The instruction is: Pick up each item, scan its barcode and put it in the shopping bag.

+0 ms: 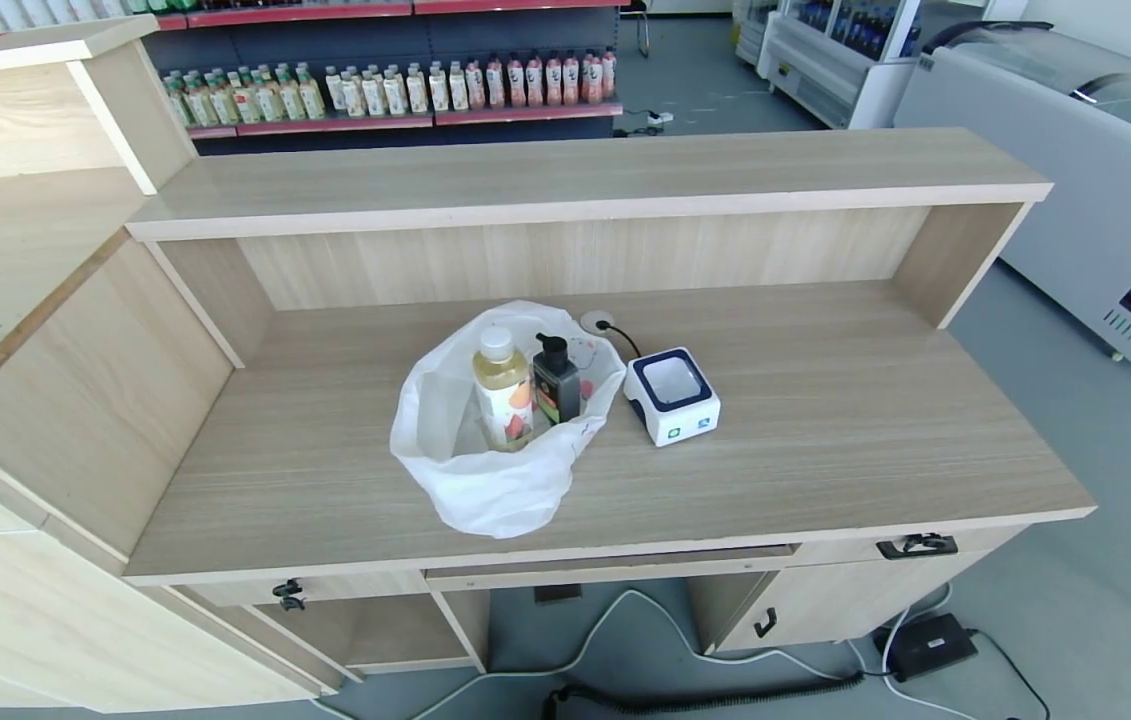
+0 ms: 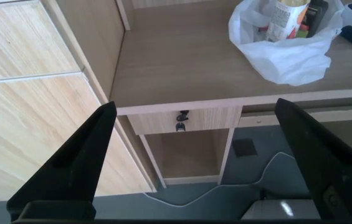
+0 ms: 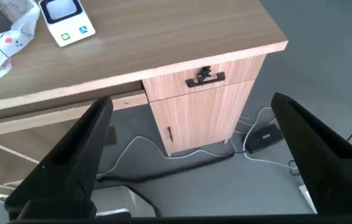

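A white plastic shopping bag [image 1: 485, 470] stands open in the middle of the wooden counter [image 1: 825, 420]. Inside it stand a juice bottle with a white cap [image 1: 502, 390] and a dark pump bottle [image 1: 555, 380]. Just right of the bag sits the white barcode scanner [image 1: 671, 395] with a dark blue frame. My left gripper [image 2: 194, 162] hangs open below the counter's front edge, off its left end, with the bag [image 2: 288, 50] far ahead. My right gripper [image 3: 191, 162] is open too, held low in front of the counter's right end, and the scanner [image 3: 66, 18] lies beyond it.
A raised shelf [image 1: 585, 180] runs along the counter's back and a tall side panel [image 1: 75, 380] closes its left. Drawers with black handles [image 1: 915, 545] sit under the front edge. Cables and a power brick [image 1: 930, 645] lie on the floor.
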You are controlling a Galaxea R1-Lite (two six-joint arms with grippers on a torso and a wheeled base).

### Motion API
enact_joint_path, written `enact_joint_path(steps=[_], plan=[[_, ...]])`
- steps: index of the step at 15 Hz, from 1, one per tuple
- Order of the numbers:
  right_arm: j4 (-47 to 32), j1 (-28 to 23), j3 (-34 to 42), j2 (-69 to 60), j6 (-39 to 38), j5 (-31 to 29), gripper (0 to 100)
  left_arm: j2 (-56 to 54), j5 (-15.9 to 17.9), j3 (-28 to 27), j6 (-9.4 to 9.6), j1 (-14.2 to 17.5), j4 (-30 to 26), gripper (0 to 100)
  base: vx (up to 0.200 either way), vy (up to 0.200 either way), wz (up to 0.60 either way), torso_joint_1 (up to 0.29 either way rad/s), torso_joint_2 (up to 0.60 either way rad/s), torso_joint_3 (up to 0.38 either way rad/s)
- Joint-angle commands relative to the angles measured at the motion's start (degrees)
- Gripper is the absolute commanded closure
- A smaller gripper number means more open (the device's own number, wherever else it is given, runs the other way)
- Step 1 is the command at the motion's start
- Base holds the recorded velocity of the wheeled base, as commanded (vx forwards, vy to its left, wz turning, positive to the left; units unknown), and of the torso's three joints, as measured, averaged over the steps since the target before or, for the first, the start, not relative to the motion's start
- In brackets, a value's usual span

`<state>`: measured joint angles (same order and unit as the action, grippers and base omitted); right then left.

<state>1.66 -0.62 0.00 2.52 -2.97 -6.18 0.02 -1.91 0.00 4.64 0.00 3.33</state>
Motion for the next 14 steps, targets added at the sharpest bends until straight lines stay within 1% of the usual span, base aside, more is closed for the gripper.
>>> enact_joint_path(steps=[1, 3, 14], plan=[[-1.2, 0.5, 0.0, -2.5, -2.1, 0.1, 0, 0.0, 0.0, 0.0, 0.01, 0.0, 0.1, 0, 0.0, 0.0, 0.0, 0.0, 0.0, 0.0], [-1.4, 0.5, 0.0, -2.5, -3.5, -0.1, 0, 0.0, 0.0, 0.0, 0.01, 0.0, 0.0, 0, 0.0, 0.0, 0.0, 0.0, 0.0, 0.0], [-1.5, 0.5, 0.0, -2.5, -3.4, 0.0, 0, 0.0, 0.0, 0.0, 0.01, 0.0, 0.0, 0, 0.0, 0.0, 0.0, 0.0, 0.0, 0.0]])
